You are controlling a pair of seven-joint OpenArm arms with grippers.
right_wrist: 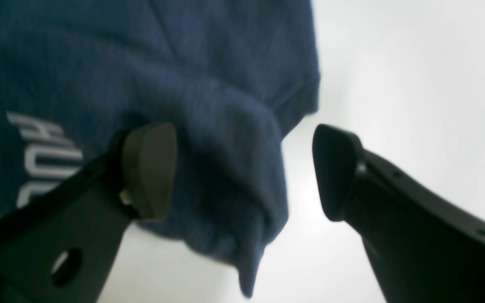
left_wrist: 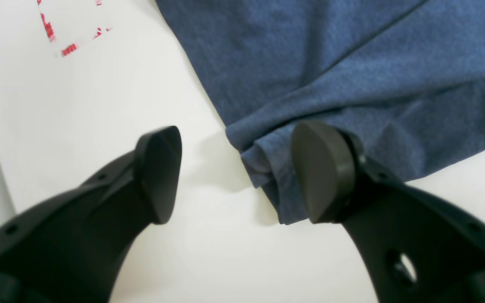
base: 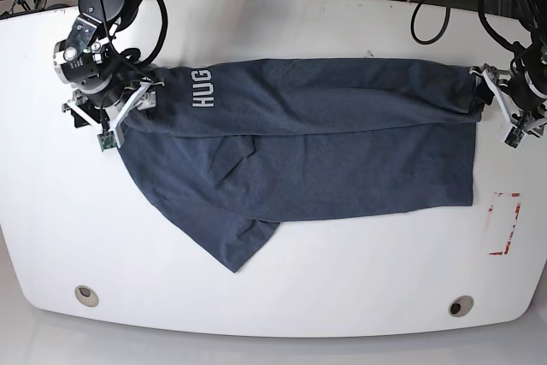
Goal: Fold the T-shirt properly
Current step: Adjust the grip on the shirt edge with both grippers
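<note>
The T-shirt (base: 325,151) lies lengthwise across the worktop (base: 282,23), a folded corner at each end. The right pincer (right_wrist: 244,172) and left pincer (left_wrist: 236,172) both gape wide around those corners, gripping nothing.

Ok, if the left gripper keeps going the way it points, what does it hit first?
Probably the bunched corner of the dark slate-blue cotton T-shirt, lying between the open left gripper pads; depth is unclear.

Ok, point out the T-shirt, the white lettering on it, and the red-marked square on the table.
T-shirt (base: 342,156): base view, middle of the blue fabric.
White lettering (base: 203,88): base view, on the letters near the right arm's end.
Red-marked square (base: 504,224): base view, its middle, by the table's edge under the left arm.
</note>
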